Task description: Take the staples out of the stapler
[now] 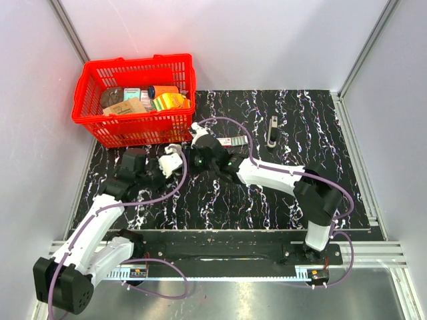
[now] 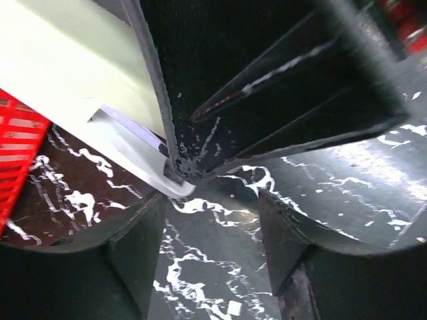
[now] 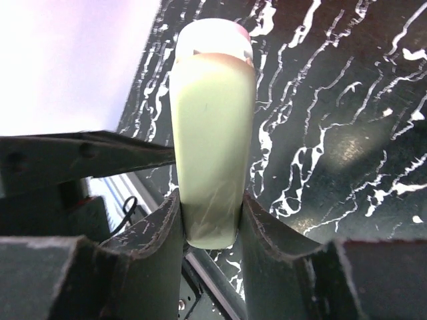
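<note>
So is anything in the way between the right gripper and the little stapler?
No. The right gripper already holds the stapler. That gripper is shut on its pale rounded body.

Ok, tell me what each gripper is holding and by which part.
Right gripper clamps the pale cream, rounded oblong stapler by its near end. Left gripper holds nothing.

1. Plain, pale walls [image 1: 267, 40] close me in at the back and on both sides.
2. Grey metal posts [image 1: 69, 30] run up the back corners.
3. My surface [image 1: 300, 193] is black with white marble-like veins.
4. A metal rail [image 1: 377, 253] edges its near side.
5. The light is soft and even.
</note>
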Controlling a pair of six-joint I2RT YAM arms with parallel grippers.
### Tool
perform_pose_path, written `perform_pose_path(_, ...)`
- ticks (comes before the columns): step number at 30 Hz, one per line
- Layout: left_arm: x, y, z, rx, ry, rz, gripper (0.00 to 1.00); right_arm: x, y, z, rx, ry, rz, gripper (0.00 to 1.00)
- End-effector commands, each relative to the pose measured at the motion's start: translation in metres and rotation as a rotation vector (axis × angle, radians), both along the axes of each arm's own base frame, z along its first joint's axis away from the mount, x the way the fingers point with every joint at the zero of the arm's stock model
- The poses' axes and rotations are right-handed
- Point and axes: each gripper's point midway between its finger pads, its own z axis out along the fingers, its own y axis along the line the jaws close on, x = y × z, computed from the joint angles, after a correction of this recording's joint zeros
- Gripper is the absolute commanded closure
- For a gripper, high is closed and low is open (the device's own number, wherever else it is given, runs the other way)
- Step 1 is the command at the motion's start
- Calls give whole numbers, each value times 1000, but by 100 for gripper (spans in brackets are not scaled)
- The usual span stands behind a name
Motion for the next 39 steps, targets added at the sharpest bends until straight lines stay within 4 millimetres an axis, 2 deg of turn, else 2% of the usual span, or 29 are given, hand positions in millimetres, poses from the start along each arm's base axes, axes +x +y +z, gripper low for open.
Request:
perform_pose_path(1,-7,-10,28,-123,50,46,37,10,-2,-9,-80,16,-54,100)
perform_pose_path(4,13,7,72,-234,-19,177,35,5,-14,-36,-183,71,-58,100)
perform_pose_path(5,19,14,87,-267,-46,214,14,2,-17,-43,-212,85,-57,100)
perform_pose_path(6,24,21,98,-287,-62,246,10,1,-20,-50,-240,100,-56,100)
perform_pose_path(7,29,28,110,-300,-82,278,1,-1,-23,-55,-266,111,-55,100)
perform_pose_path(10,40,44,124,-320,-91,351,1,-5,-28,-67,-334,145,-40,100)
perform_pose_path(14,48,53,125,-354,-53,399,1,-10,-30,-86,-467,204,-8,100)
perform_pose_path(19,54,55,115,-362,-24,423,1,-13,-25,-105,-626,220,33,98)
perform_pose_path(24,59,62,99,-350,-16,466,1,-6,-11,-116,-690,228,47,83)
perform_pose_path(25,59,62,96,-349,-13,470,1,-5,-8,-122,-709,233,48,76)
perform_pose_path(27,59,63,94,-349,-15,477,1,-3,1,-128,-725,235,58,69)
perform_pose_path(31,60,67,92,-338,-16,493,1,-3,18,-120,-718,217,74,49)
perform_pose_path(33,61,69,91,-332,-17,501,1,-1,23,-110,-699,203,76,40)
perform_pose_path(35,62,70,90,-328,-18,507,1,6,20,-100,-705,165,52,29)
perform_pose_path(39,63,72,86,-325,-6,511,1,15,6,-69,-707,94,8,21)
